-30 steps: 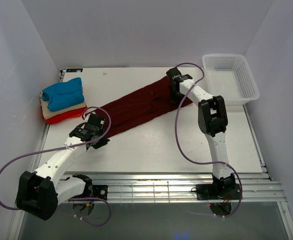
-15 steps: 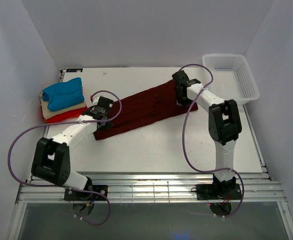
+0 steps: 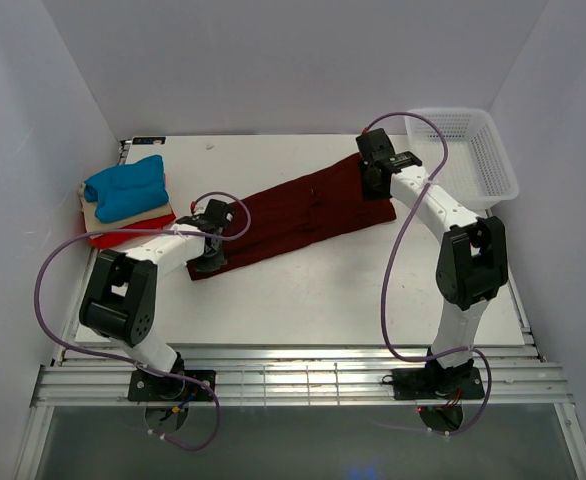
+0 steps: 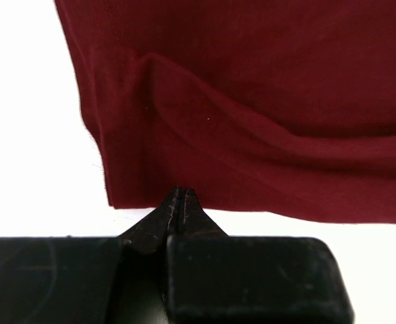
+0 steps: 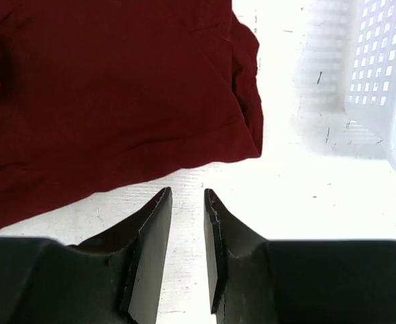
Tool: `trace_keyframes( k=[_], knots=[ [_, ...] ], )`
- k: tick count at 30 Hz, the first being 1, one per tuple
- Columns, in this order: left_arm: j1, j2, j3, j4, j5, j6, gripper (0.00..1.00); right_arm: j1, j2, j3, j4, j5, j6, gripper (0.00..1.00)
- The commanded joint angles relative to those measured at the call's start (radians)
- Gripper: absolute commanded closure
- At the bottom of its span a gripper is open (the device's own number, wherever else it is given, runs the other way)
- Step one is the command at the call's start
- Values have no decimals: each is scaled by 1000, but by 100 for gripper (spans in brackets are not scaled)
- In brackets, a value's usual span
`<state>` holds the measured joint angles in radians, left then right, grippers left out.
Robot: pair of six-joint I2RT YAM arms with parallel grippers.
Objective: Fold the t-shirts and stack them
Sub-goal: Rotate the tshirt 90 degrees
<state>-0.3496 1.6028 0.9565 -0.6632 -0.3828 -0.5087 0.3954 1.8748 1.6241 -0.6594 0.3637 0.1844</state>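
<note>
Maroon t-shirt laid out as a long narrow band slantwise across the middle of the table, one end toward the near left, the other toward the far right. Well apart from the stack in the far-left corner: blue t-shirt on top, beige t-shirt under it, red-orange t-shirt at the bottom. Spread flat that way, most likely, to keep the lengthwise folds tidy before doubling the band over end to end. Left gripper down at the near-left end, fingers pressed tight together, tips right at the hem beside the corner. Possibly a sliver of cloth caught between them, though impossible to tell from the wrist view; a soft ridge in the fabric just beyond that spot. Right gripper at the far-right end, parted by a narrow gap with nothing between, hovering over bare table just beside the shirt's edge and near its corner. White mesh basket off to one side, apart from the cloth. One gripper posted at each end, presumably, for handling both ends of the band at once. Judged from this: narrowing done, cross fold and transfer to the stack not yet done. Next, probably: a firm grip on a corner, with care not to drag the top layer out of line.
</note>
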Motion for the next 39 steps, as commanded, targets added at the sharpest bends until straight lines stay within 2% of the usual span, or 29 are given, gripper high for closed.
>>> trace_keyframes(
  k=[1,9,17,27,33,39],
  knots=[
    [6,51,-10,-26,15,-1,100,-3,-17,-7,-19,-5,16,68],
    [8,25,-87,53,-47,-25,100,-3,-60,-62,-11,-49,44,68],
    [0,92,-134,57,128,-63,100,-3,-37,-70,-2,-25,27,68],
    [-48,-64,-266,40,249,-166,100,-3,142,51,0,-94,36,69],
    [-147,-81,-320,34,274,-246,100,-3,211,112,0,-138,43,69],
    [-299,-54,-323,24,311,-343,100,-4,273,132,17,-135,33,69]
  ],
)
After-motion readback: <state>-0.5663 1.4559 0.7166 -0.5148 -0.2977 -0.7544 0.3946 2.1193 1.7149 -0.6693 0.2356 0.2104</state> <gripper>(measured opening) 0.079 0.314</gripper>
